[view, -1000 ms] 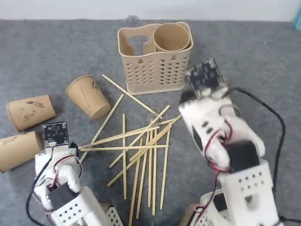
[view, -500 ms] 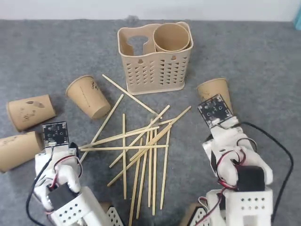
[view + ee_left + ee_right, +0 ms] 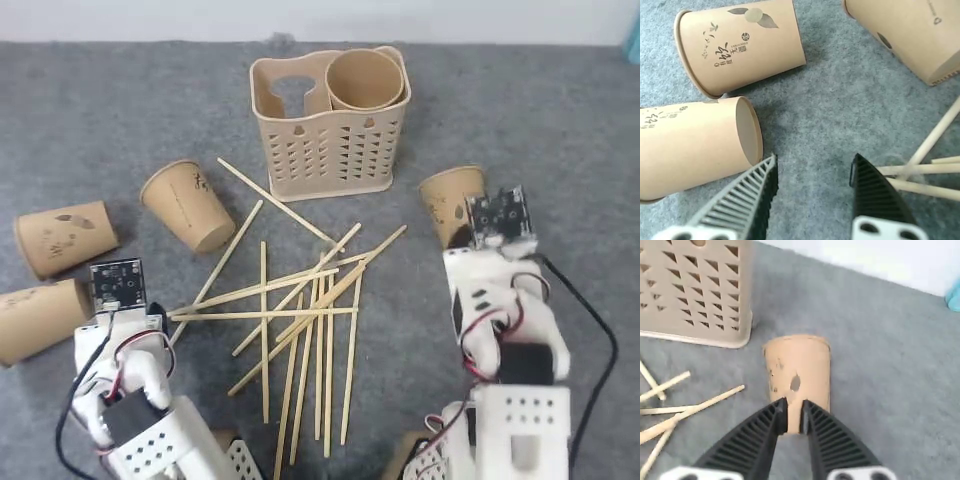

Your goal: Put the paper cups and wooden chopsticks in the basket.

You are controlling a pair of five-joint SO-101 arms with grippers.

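The beige basket (image 3: 320, 150) stands at the back with one paper cup (image 3: 365, 78) in its right compartment. Several wooden chopsticks (image 3: 300, 310) lie crossed in the middle. Three paper cups lie on their sides at the left (image 3: 185, 205) (image 3: 65, 238) (image 3: 35, 318). My left gripper (image 3: 813, 165) is open just above the table, between the nearest cup (image 3: 695, 145) and some chopsticks (image 3: 935, 140). A fourth cup (image 3: 450, 200) lies right of the basket. My right gripper (image 3: 794, 410) is shut, its tips over the near end of that cup (image 3: 797, 370).
Grey carpet covers the table. The basket's wall (image 3: 695, 290) stands a short way to the left of the right-hand cup. Chopstick ends (image 3: 690, 407) lie beside the right gripper. A cable trails from the right arm (image 3: 500, 300) toward the near right.
The right arm has drawn back from beside the basket and swung to the right, uncovering the cup there. The left arm has not moved.
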